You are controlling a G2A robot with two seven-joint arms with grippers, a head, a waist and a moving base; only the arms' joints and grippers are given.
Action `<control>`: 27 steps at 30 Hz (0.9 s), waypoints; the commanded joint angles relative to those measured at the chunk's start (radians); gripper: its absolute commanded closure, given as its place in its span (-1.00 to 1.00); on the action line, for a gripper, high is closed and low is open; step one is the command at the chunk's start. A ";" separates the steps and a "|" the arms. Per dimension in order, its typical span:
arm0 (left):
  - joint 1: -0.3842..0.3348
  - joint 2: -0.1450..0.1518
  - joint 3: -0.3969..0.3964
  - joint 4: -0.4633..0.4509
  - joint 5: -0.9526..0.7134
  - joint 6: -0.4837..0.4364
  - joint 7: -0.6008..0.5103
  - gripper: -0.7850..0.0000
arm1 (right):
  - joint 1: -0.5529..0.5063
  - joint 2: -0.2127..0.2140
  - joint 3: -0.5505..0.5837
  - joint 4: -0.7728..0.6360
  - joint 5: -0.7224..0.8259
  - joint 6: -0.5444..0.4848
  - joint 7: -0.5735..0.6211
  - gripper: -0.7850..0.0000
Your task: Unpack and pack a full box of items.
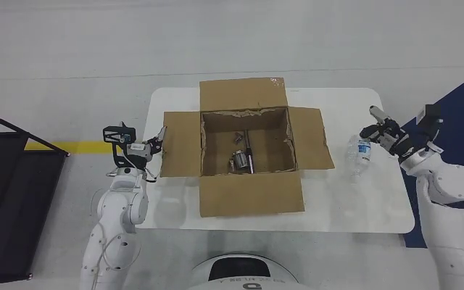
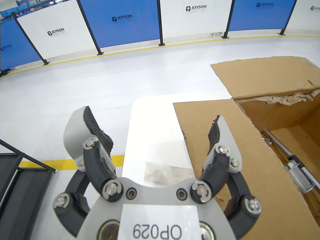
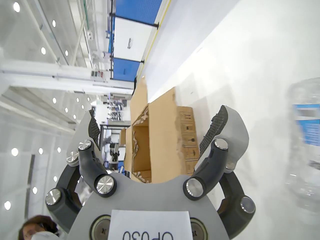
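- The cardboard box [image 1: 249, 145] stood at the centre of the white table [image 1: 362, 210], with all four flaps folded outward and flat.
- Inside the box, a short metal cylinder [image 1: 238, 161] lay on the floor toward 6 o'clock. A thin metal rod [image 1: 249, 154] lay just beside it at 3 o'clock. A smaller metal part [image 1: 236, 137] lay toward 12 o'clock, apart from both.
- A clear plastic water bottle [image 1: 358, 154] with a blue label lay on the table at 3 o'clock of the box, past the outer edge of that side's flap.
- The left gripper [image 2: 152, 116] was positioned at 9 o'clock of the box, above the table edge and just beside the outer edge of the flap. Its fingers were spread wide and held nothing.
- The right gripper [image 3: 157, 111] was positioned at 3 o'clock of the box, near the bottle. Its fingers were spread wide, with nothing between them. The bottle lay to one side of the fingers, and contact could not be determined.
- A black rack [image 1: 22, 196] stood on the floor at 9 o'clock, well apart from the table.
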 commanded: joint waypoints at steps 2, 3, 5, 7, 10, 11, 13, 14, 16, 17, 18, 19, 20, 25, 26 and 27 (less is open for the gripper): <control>0.000 0.000 0.000 0.000 0.000 0.000 0.000 -1.00 | 0.008 0.001 -0.072 -0.196 -0.114 0.063 0.010 -1.00; 0.000 0.000 0.000 0.000 0.000 0.000 0.000 -1.00 | 0.021 0.001 -0.100 -0.223 -0.135 0.077 0.022 -1.00; 0.000 0.000 0.000 0.000 0.000 0.000 0.000 -1.00 | 0.041 0.000 -0.131 -0.242 -0.150 0.092 0.043 -1.00; 0.000 0.000 0.000 0.000 0.000 0.000 0.000 -1.00 | 0.041 0.000 -0.131 -0.242 -0.150 0.092 0.043 -1.00; 0.000 0.000 0.000 0.000 0.000 0.000 0.000 -1.00 | 0.041 0.000 -0.131 -0.242 -0.150 0.092 0.043 -1.00; 0.000 0.000 0.000 0.000 0.000 0.000 0.000 -1.00 | 0.041 0.000 -0.131 -0.242 -0.150 0.092 0.043 -1.00; 0.000 0.000 0.000 0.000 0.000 0.000 0.000 -1.00 | 0.041 0.000 -0.131 -0.242 -0.150 0.092 0.043 -1.00; 0.000 0.000 0.000 0.000 0.000 0.000 0.000 -1.00 | 0.041 0.000 -0.131 -0.242 -0.150 0.092 0.043 -1.00; 0.000 0.000 0.000 0.000 0.000 0.000 0.000 -1.00 | 0.041 0.000 -0.131 -0.242 -0.150 0.092 0.043 -1.00; 0.000 0.000 0.000 0.000 0.000 0.000 0.000 -1.00 | 0.042 0.002 -0.145 -0.262 -0.198 0.099 0.052 -1.00; 0.000 0.000 0.000 0.000 0.000 0.000 0.000 -1.00 | 0.051 0.004 -0.176 -0.304 -0.266 0.120 0.064 -1.00; 0.000 0.000 0.000 0.000 0.000 0.000 0.000 -1.00 | 0.067 0.005 -0.213 -0.357 -0.334 0.151 0.073 -1.00; 0.000 0.000 0.000 0.000 0.000 0.000 0.000 -1.00 | 0.085 0.006 -0.249 -0.400 -0.411 0.189 0.080 -1.00; 0.000 0.000 0.000 0.000 0.000 0.000 0.000 -1.00 | 0.242 0.005 -0.497 -0.496 -0.767 0.335 0.245 -1.00; 0.000 0.000 0.000 0.000 0.000 0.000 0.000 -1.00 | 0.284 0.002 -0.556 -0.489 -0.831 0.360 0.289 -1.00; 0.000 0.000 0.000 0.000 0.000 0.000 0.000 -1.00 | 0.329 -0.003 -0.618 -0.465 -0.886 0.378 0.338 -1.00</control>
